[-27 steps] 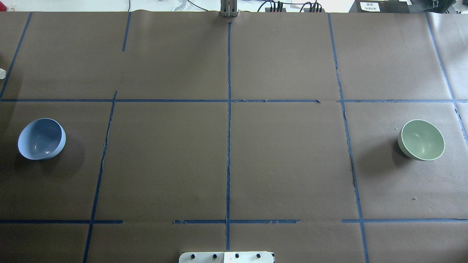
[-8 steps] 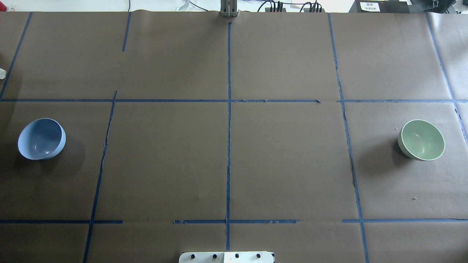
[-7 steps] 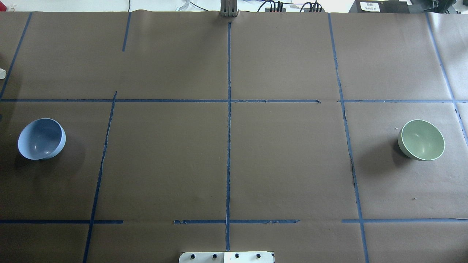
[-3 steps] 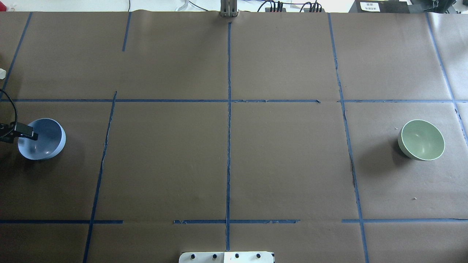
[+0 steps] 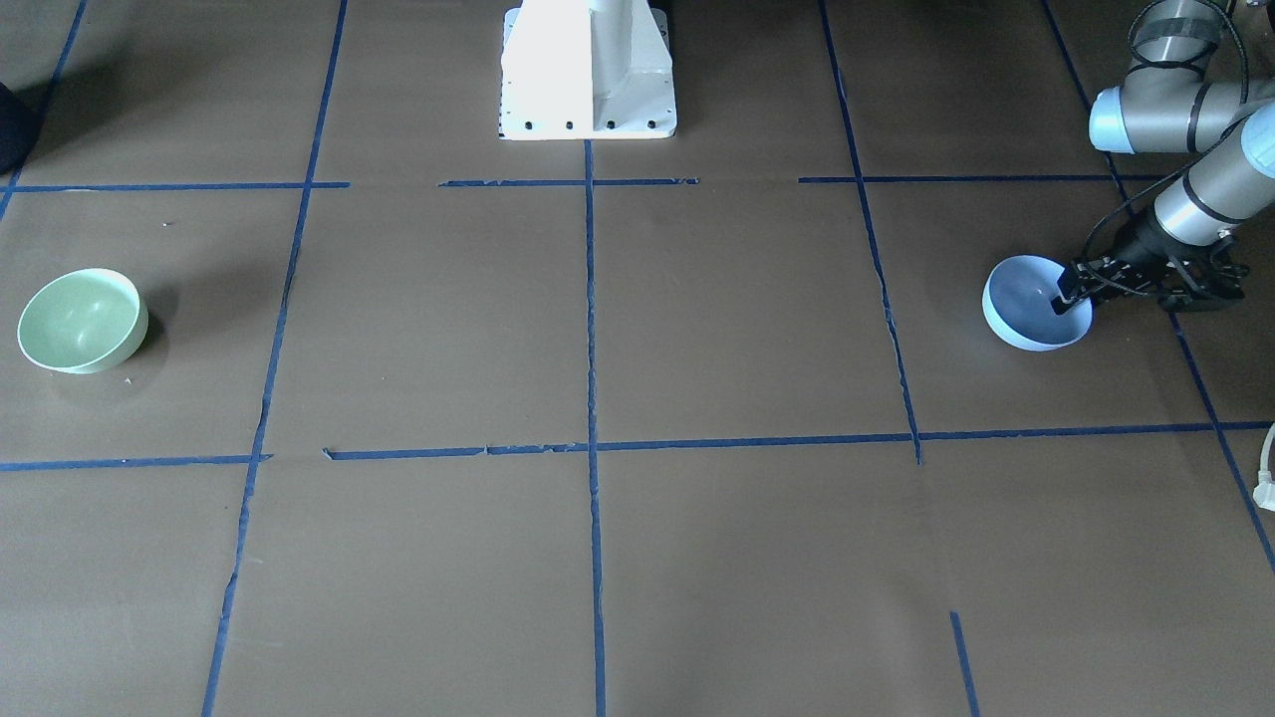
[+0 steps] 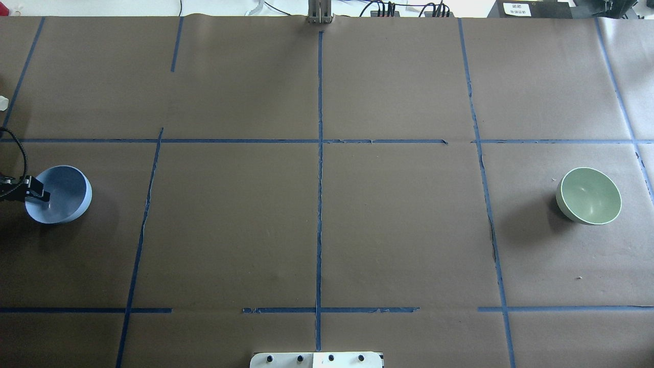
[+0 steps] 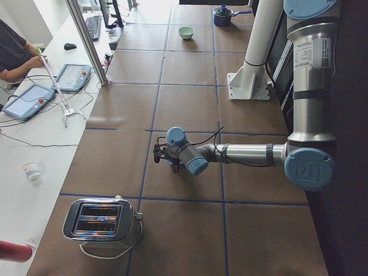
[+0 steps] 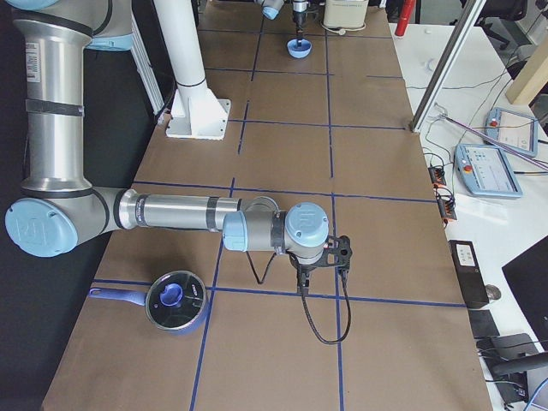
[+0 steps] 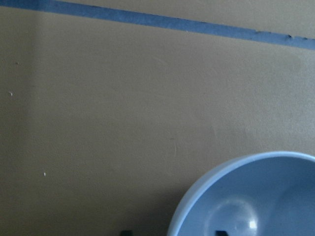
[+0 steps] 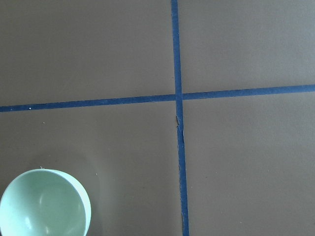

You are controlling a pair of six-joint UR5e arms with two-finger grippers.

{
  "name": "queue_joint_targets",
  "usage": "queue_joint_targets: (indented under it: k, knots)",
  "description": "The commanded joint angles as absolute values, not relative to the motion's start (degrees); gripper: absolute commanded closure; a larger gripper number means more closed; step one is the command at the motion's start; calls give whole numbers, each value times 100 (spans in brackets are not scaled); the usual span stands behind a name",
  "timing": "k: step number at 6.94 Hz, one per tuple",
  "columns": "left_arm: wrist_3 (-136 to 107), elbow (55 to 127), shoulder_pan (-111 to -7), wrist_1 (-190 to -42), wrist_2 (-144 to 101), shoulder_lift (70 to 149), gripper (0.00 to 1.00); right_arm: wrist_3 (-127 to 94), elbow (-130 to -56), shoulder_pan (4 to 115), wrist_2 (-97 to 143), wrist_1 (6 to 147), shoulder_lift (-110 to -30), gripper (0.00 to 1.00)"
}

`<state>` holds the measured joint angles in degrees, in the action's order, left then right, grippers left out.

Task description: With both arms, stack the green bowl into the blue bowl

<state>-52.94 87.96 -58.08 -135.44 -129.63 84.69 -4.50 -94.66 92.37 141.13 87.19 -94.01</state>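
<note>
Early stage, nothing stacked yet. Surface (image 6: 327,230) carries both bowls, well apart at opposite ends. Blue bowl (image 5: 1031,319) upright on the robot's left side; left claw (image 5: 1068,296) is at its rim, jaws apart and straddling the wall in the wrist view, not clamped. Green bowl (image 6: 588,196) sits untouched on the right side. Right claw (image 8: 342,257) hangs clear of it; it's open. Left to do: both grasps, carry, nest green into blue.
</note>
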Motion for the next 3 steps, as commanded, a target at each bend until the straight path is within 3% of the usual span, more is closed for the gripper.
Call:
queue_joint_targets:
  k: [1, 3]
  knots:
    - [-5300, 8868, -5853, -13526, -13425, 8411, 100, -457, -9448, 9237, 14115, 8727, -9396, 0]
    - [-5300, 9086, -6554, -13239, -14096, 8507, 100, -457, -9466, 9237, 14124, 8728, -9404, 0]
